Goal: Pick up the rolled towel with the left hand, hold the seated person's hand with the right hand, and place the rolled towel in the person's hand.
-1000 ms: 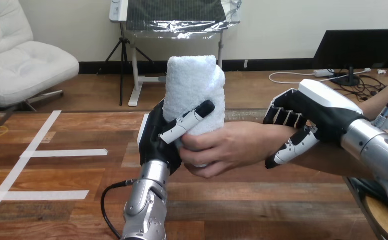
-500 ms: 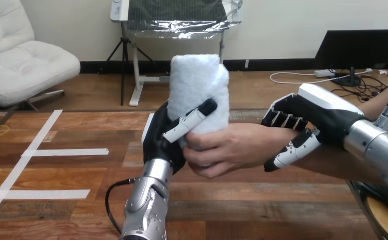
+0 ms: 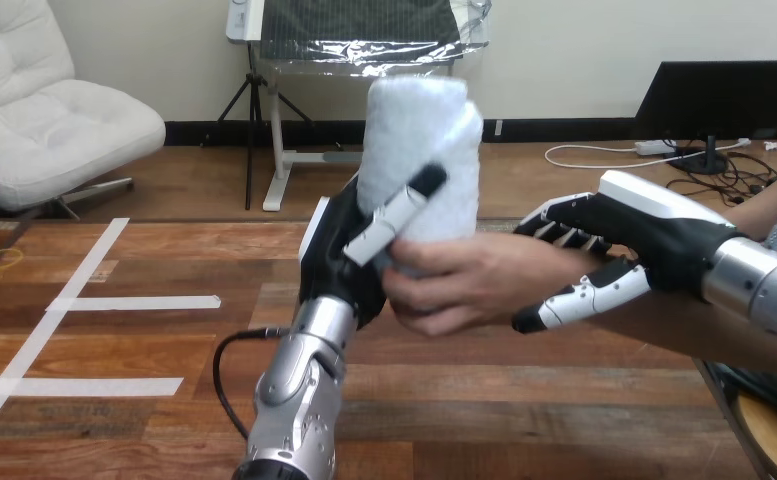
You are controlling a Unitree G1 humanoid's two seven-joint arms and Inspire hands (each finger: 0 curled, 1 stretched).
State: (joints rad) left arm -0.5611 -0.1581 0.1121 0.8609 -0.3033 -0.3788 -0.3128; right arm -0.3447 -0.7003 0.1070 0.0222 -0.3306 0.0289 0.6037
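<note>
The white rolled towel (image 3: pixel 419 150) stands upright above the table's middle. My left hand (image 3: pixel 339 260) is opening around it from the left, with its thumb (image 3: pixel 399 212) lying slantwise across the towel's front. The person's hand (image 3: pixel 474 285) reaches in from the right and wraps round the towel's lower part, just under my thumb. My right hand (image 3: pixel 654 235) is on the person's wrist: its fingers (image 3: pixel 554 215) curl over the far side and its thumb (image 3: pixel 579 300) lies along the near side.
White tape strips (image 3: pixel 134 303) mark the wooden table (image 3: pixel 524 410) at the left. The table's right edge runs down at the bottom right corner, below my right forearm (image 3: pixel 764 290).
My left hand has carried the towel up and to the right, and the person's hand has gone with it. My right hand stays on the wrist.
</note>
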